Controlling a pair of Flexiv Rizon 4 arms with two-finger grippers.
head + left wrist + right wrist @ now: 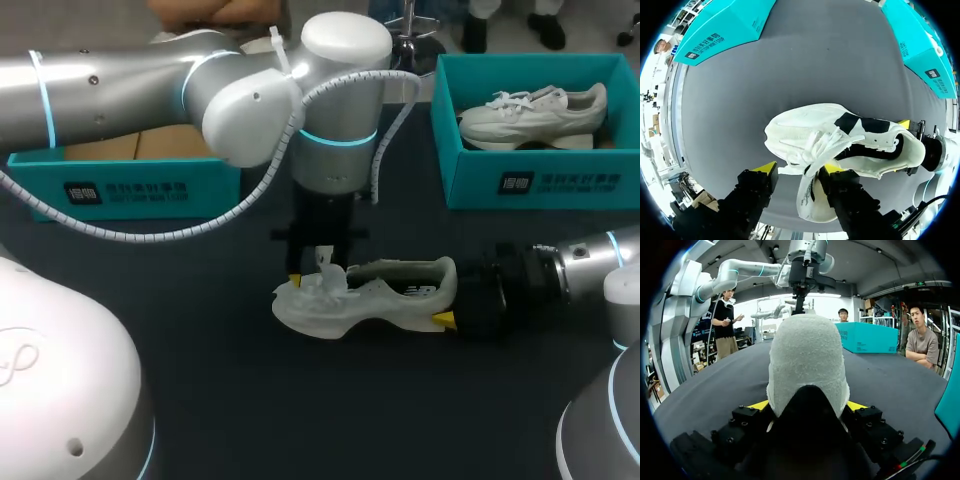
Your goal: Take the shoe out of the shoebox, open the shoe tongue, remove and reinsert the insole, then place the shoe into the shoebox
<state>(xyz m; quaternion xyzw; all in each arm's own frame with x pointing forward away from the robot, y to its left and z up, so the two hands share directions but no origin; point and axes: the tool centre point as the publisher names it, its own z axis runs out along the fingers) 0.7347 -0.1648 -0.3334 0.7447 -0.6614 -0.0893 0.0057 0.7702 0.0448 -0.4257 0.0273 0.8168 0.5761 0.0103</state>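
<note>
Shoe [372, 305] is out of the box, upright on its sole mid-surface [300, 410], toe twd the left arm [335, 150], heel twd the right arm [590, 255].

Right jaws are clamped on the heel from both sides. In the right wrist view a yellow tip shows at each side of the heel cup [807, 360], so the shoe is pinned.

Left jaws hang over the forefoot, spread wide. The tongue [810, 197] droops between them and leans on one finger [832, 169]. The other finger [765, 167] is apart from it, so no grip yet. Laces [826, 144] are bunched loose just ahead of the fingers.

Step in hand, I'd say: opening the tongue.
- Close the left jaws on the tongue flap alone, w/o catching lace loops, else the pull drags the upper instead of opening the throat.
- Take the flap near its free end, then draw it up and twd the toe, slowly.
- Keep the right clamp firm on the heel so the shoe doesn't slide or roll.
- Open the throat wide enough to reach the insole next.

Farther out: the shoebox [540, 185] at back right holds a 2nd shoe [535, 112]. Another teal box [130, 188] sits at back left.
</note>
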